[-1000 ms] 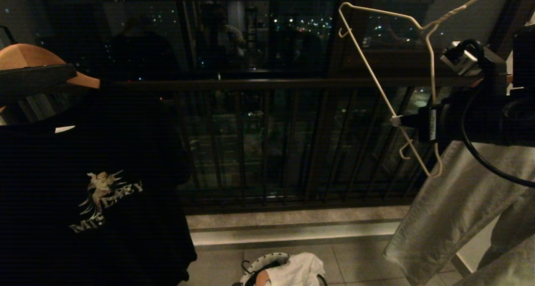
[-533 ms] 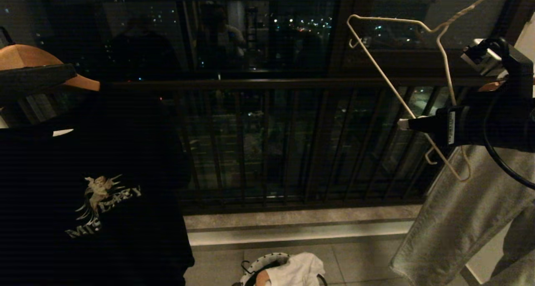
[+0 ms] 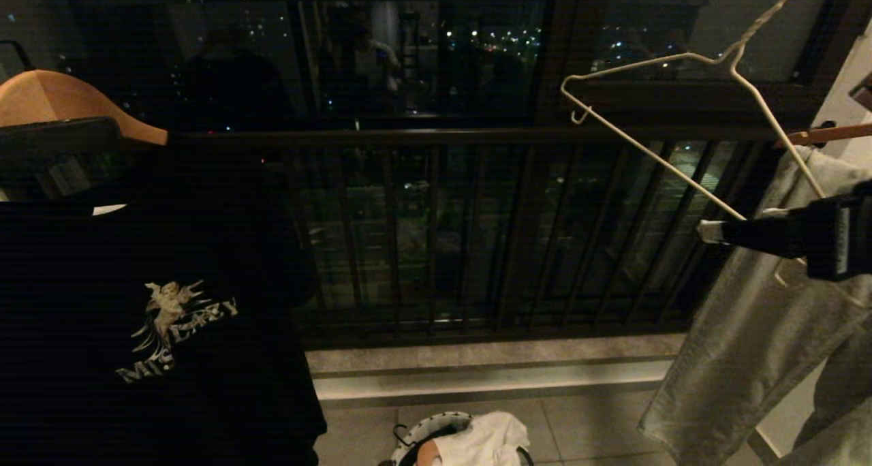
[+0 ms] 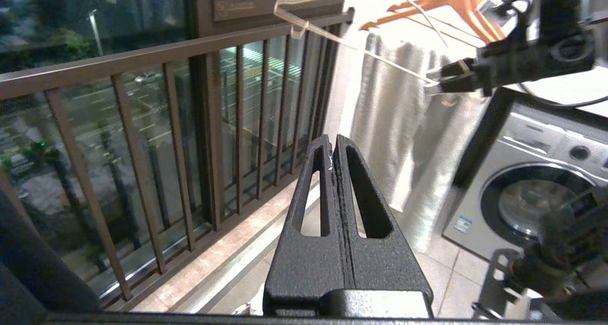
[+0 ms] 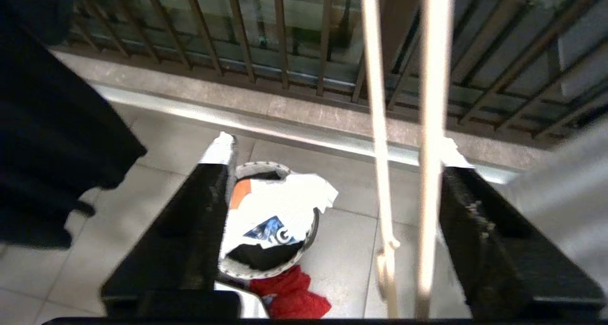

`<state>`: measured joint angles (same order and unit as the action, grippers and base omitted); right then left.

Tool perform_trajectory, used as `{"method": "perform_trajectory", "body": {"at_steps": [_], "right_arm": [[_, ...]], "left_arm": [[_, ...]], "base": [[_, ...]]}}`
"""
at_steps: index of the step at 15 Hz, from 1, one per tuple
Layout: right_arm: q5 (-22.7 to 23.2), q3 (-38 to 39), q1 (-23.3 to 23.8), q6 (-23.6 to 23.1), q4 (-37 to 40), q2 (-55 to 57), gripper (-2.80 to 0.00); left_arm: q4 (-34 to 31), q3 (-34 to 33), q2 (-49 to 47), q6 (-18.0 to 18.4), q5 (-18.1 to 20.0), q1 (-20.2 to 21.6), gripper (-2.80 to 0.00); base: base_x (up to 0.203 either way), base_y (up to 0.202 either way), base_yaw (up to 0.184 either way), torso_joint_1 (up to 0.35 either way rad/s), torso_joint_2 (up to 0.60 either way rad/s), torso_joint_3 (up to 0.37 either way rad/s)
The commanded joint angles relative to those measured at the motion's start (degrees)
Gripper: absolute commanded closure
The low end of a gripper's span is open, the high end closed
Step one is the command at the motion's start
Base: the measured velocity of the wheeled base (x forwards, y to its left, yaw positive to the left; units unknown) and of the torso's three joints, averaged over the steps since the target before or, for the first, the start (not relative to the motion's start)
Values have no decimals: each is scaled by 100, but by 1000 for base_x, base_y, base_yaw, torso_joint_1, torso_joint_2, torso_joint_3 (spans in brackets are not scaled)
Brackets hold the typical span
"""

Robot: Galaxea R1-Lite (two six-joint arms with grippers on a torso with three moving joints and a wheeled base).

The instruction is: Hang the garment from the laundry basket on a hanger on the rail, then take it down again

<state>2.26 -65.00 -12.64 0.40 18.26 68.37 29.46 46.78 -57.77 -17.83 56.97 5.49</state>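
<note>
The red garment (image 5: 290,291) lies crumpled on the floor tiles (image 5: 171,144), touching the near side of the basket (image 5: 311,230), which holds a white shirt (image 5: 280,206) with a dark graphic; in the head view only the basket's rim and the white shirt show, at the bottom edge. Up at the right, the white wire hanger (image 3: 654,156) hangs bare and tilted. A second ago the right gripper (image 3: 708,229) pinched its bottom bar; its jaws have since spread wide, and in the right wrist view the two wires now pass free between the fingers, close to one of them. The hanger has swung towards the grey trousers (image 3: 749,330). With the garment off it and down by the basket, this release reads as the closing step of taking it down. The left gripper (image 4: 332,156) waits with its jaws pressed together on nothing, facing the balcony railing (image 3: 422,234). To the left a black T-shirt (image 3: 150,316) hangs on a wooden hanger (image 3: 61,101); a washing machine (image 4: 536,192) stands behind the trousers, and night windows fill the back.
</note>
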Motion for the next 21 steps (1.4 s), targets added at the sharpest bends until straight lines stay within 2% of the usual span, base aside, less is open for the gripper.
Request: {"method": "perform_trajectory", "body": {"at_steps": [1,7,12,13,16,18,21], "right_arm": [[-12,83,4,69,265,-873,-280],[-48,206,28,230,1947,-2963,-280],[-100,225,105,356,3161,-4453,-280],[-112,224,141,359,3380,-4646,0],[-93,336,198,380,3567,-5098,0],[-85,408,201,551,3517,-5255,0],[-96,400,229,791,3223,-5228,0]], "left_arm": [[10,-114,223,-16,64,-4,0],[-28,-1003,488,-27,215,3,0],[-111,-1664,1466,-40,104,55,0],[-276,-1762,1659,-47,79,57,0],[-891,-2012,2361,-52,24,58,0],[-1318,-2122,3037,-53,-178,58,0],[-2557,-2048,4119,-43,-430,58,0]], "base": [[0,0,0,0,0,0],[0,0,0,0,0,0],[0,0,0,0,0,0],[0,0,0,0,0,0],[0,0,0,0,0,0],[0,0,0,0,0,0],[0,0,0,0,0,0]]}}
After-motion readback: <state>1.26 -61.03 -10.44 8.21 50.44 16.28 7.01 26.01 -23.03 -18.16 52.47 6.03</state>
